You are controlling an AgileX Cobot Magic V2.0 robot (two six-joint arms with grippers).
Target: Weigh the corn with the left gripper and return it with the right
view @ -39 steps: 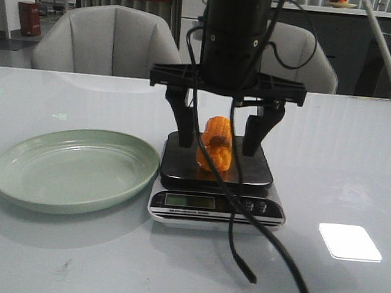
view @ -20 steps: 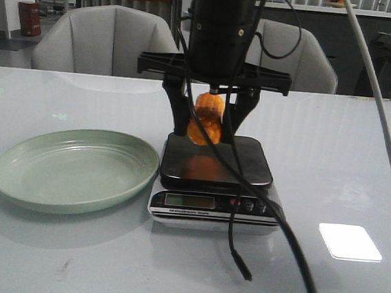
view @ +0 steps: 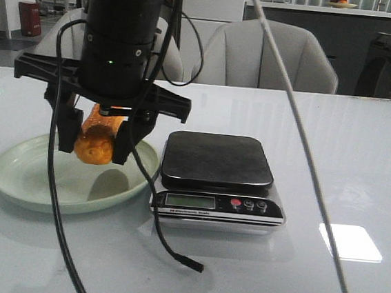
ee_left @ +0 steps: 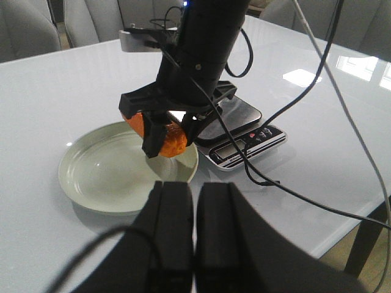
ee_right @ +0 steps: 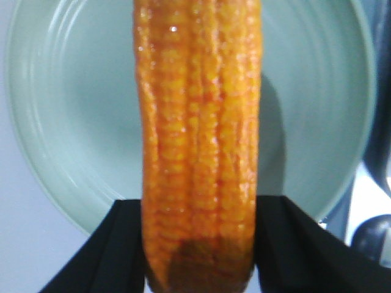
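Nearest to us in the left wrist view, our left gripper [ee_left: 195, 244] is held high above the table, its two black fingers [ee_left: 174, 232] pressed together with nothing between them, pointing toward the plate.

Beyond it lies the pale green plate [view: 19, 178], resting on the glossy white table [view: 332, 166]. Our right gripper [view: 93, 147] hangs above the plate's right half, the arm coming straight down from above with its black wrist housing vertical and a crossbar spread wide over the fingers. Its fingers [view: 66, 130] pinch the corn [view: 95, 140] from both sides, and the cob is lifted clear of the plate, casting a shadow on the plate's surface below it. In the right wrist view we see the corn [ee_right: 195, 140] running lengthwise away from the camera, orange-yellow rows of kernels over the green plate [ee_right: 67, 122], with the dark fingers [ee_right: 104, 256] clamped on either side of its near end.

Just beside the plate, toward our right, stands the kitchen scale [view: 217, 173], its dark weighing platform bare and its display strip and buttons facing us. The plate's rim almost touches the scale's side. A loose black cable [view: 165, 240] dangles from the right arm, its end lying on the table in front of the scale.

Farther back, grey chairs [view: 280, 54] stand behind the table.
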